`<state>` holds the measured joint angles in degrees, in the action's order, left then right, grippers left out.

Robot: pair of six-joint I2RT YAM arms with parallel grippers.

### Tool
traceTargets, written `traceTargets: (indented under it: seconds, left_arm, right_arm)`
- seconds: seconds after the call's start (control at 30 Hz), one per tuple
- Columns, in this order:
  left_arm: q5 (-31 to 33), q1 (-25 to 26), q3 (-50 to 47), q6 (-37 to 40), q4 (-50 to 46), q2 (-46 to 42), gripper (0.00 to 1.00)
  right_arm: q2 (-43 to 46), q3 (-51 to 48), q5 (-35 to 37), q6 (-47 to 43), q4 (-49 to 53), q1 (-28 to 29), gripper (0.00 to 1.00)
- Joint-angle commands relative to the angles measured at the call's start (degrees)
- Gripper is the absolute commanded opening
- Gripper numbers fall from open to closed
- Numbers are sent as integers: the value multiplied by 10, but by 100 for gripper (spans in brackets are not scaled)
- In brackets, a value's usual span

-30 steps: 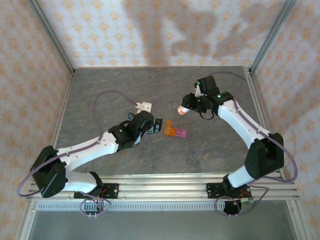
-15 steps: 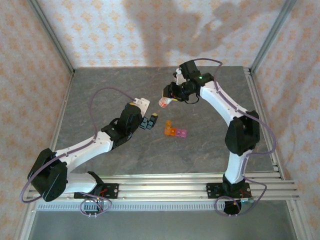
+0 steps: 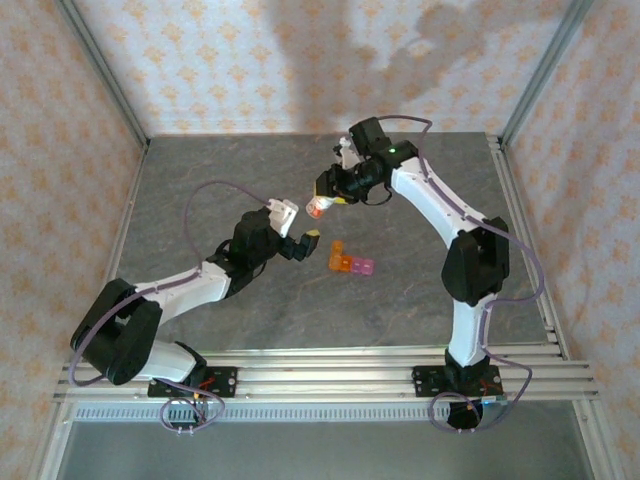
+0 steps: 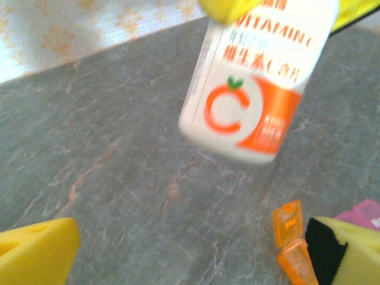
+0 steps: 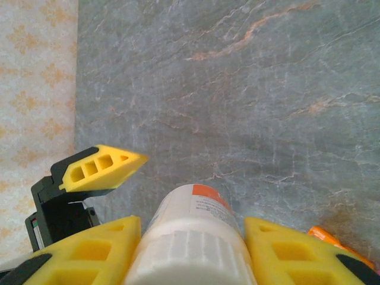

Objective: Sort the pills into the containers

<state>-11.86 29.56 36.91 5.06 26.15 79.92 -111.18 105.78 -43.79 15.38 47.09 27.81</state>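
Observation:
My right gripper (image 3: 327, 196) is shut on a white vitamin bottle (image 3: 317, 206) with an orange band and holds it tilted above the table; from the right wrist the bottle (image 5: 196, 237) sits between the yellow fingers (image 5: 89, 255). My left gripper (image 3: 305, 243) stands open just below it, nothing between its fingers (image 4: 35, 252), and its camera looks past the bottle (image 4: 249, 89) to the table. The containers (image 3: 350, 264), a strip of orange and pink cells, lie on the table right of the left gripper; one orange lid (image 4: 287, 222) stands open. The pills are out of view.
The grey stone-patterned table (image 3: 200, 180) is ringed by patterned walls and aluminium posts (image 3: 100, 70). A rail (image 3: 330, 375) carries both arm bases at the near edge. A purple cable (image 3: 215, 190) loops over the left arm.
My right arm has swung left and back across the table with the bottle. The left gripper has moved slightly, ending just under the bottle.

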Motion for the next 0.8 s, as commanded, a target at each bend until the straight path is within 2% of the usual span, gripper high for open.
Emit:
traceTargets:
  seconds: [0.0, 0.33, 0.67, 0.77]
  left_arm:
    - [-22, -3, 6, 7, 63, 8, 100]
    - [-32, -4, 2, 2, 73, 14, 94]
    - [-51, -4, 12, -7, 72, 21, 70]
    - [-54, -5, 14, -11, 74, 21, 68]
  right_arm:
    - [6, 19, -8, -1, 14, 13, 34]
    - [-3, 21, -4, -1, 17, 39, 33]
    - [5, 11, -16, 2, 11, 49, 32]
    - [6, 8, -19, 3, 8, 49, 32]
